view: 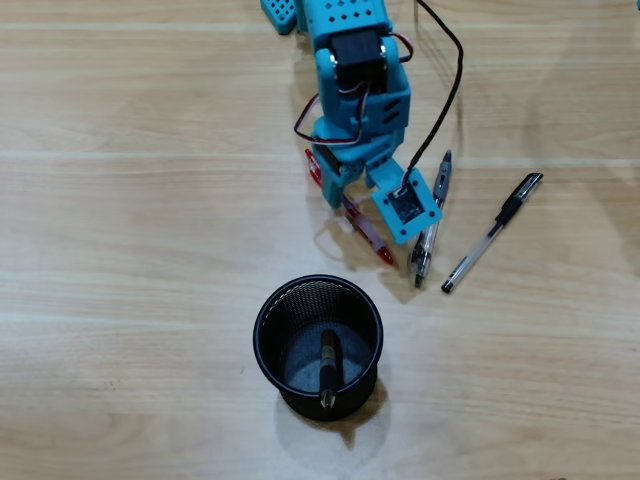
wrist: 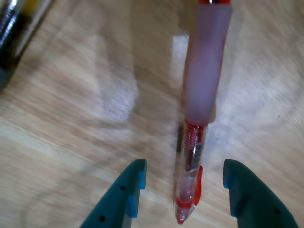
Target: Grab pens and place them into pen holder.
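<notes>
Wrist view, nearest first: gripper spread wide, nothing clamped, 2 teal fingertips flanking the clip end of the red pen. Neither tip touching the barrel. Pen roughly centred in the gap in this view.

Key relation: pen's long axis running straight away from the camera, roughly at right angles to the line between the tips. Good alignment for a squeeze across the barrel; judgement only, but a sideways shift first probably isn't needed.

Far top-left corner of wrist view: blurred edge of another pen, dark with some yellow, well clear of the jaws.

Overhead view: red pen lying flat on the wooden table, mostly under the arm, tip aimed toward the pen holder. Holder upright nearby, toward the bottom of the frame, 1 dark pen already leaning inside. 2 more on the table to the right: grey-clear pen partly under the gripper, clear stick pen beyond it.

Progress estimate: 1 of 4 in, red one next.
</notes>
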Robot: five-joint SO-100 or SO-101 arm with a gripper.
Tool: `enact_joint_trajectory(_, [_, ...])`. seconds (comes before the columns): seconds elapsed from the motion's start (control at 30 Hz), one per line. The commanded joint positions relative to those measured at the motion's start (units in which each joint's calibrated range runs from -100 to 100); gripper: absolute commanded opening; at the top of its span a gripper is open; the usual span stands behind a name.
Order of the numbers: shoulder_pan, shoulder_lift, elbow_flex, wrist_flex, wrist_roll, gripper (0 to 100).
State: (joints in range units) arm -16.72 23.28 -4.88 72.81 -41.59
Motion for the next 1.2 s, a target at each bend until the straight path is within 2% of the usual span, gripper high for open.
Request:
enact_joint_trajectory(0.0, [-0.6, 0.8, -4.3, -0.7, -0.8, 19])
enact_joint_trajectory(0.43, [-0.8, 5.6, -8.0, -0.3, -0.9, 19])
enact_joint_trajectory(0.83, [-0.6, 6.7, -7.5, 0.0, -0.9, 2])
enact_joint_trajectory(1.17, [0.5, 5.3, -8.8, 0.1, -0.9, 2])
